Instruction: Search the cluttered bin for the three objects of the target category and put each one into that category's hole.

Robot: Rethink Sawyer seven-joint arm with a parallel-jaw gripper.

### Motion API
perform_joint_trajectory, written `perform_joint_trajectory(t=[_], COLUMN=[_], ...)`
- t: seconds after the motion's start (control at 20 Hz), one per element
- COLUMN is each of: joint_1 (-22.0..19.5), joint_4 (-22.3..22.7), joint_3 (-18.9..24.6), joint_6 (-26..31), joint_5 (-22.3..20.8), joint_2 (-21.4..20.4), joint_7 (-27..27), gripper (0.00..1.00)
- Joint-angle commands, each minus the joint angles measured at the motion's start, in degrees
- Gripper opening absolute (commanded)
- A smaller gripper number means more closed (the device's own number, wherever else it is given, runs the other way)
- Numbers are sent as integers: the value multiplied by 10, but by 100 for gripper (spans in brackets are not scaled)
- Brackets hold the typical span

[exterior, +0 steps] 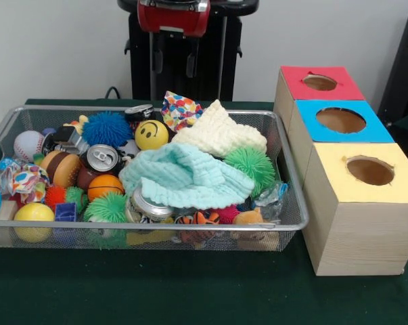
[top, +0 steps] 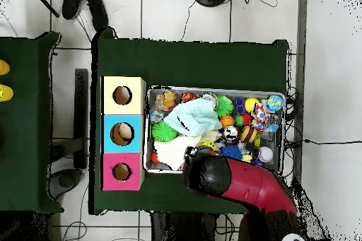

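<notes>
A wire mesh bin (exterior: 290, 218) holds a heap of toys. On top lie a mint cloth (exterior: 183, 177), a cream cloth (exterior: 217, 132) and a polka-dot cloth (exterior: 180, 110). Around them sit a green spiky ball (exterior: 251, 166), a blue spiky ball (exterior: 107, 128), a yellow smiley ball (exterior: 151, 135), a baseball (exterior: 28, 144), a small basketball (exterior: 105, 185) and a soda can (exterior: 103, 158). Right of the bin stand three boxes with round holes: red (exterior: 342, 84), blue (exterior: 376, 132), yellow (exterior: 339, 179). My gripper (exterior: 174, 64) hangs high behind the bin's far edge, holding nothing I can see.
From overhead, the red arm (top: 240, 181) covers the bin's corner nearest the base. The bin (top: 284, 95) sits right of the yellow (top: 134, 83), blue (top: 134, 121) and red (top: 134, 160) boxes. A pale thing shows inside the blue hole. Green cloth covers the table (exterior: 190, 291).
</notes>
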Motion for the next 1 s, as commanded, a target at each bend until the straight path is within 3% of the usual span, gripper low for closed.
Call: perform_joint_trajectory(t=[0.05,0.35,0.55,0.85,1.0], joint_1=[-24,-32,-37,-20,-15], joint_4=[20,22,-4,-55,-74], joint_3=[33,33,23,2,-10], joint_6=[-14,-32,-31,23,5], joint_5=[-17,-22,-25,-32,-46], joint_2=[-16,-13,11,18,42], joint_7=[22,26,38,42,49], gripper=[100,100,100,100,100])
